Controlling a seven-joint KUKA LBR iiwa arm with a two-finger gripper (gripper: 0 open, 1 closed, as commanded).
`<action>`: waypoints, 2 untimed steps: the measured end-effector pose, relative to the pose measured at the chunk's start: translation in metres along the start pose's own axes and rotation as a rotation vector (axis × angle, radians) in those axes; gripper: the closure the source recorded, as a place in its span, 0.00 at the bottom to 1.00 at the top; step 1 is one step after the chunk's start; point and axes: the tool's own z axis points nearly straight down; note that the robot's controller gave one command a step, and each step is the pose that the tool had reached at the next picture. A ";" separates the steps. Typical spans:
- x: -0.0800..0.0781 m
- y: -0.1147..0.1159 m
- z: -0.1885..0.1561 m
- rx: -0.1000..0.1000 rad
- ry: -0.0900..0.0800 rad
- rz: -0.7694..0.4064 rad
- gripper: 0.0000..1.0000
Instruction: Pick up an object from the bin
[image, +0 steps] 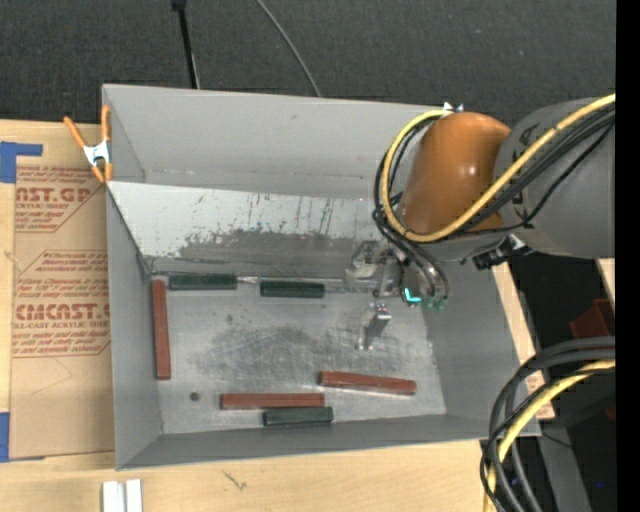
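The end effector (375, 330) hangs over the bare floor of the bin (130, 250), right of centre; if it is apart or together, I cannot tell. The nearest thing is a red-brown bar (367, 383), lying flat, its long axis left to right. Nothing covers it. A second brown bar (272, 401) and a dark green bar (298, 417) lie just to its left.

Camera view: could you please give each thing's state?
Claw: over bare floor of grey metal bin, right of middle.
Red-brown long bar, left: flat along wall.
Dark green bar, back left: flat by back wall.
Dark green bar, back middle: same.
Red-brown bar, front right: flat.
Red-brown bar, front middle: flat.
Dark green bar, front: flat, beside it.
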 end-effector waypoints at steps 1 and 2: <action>-0.002 0.000 -0.004 0.000 -0.008 0.000 0.00; 0.015 -0.001 0.039 0.001 -0.013 -0.061 0.00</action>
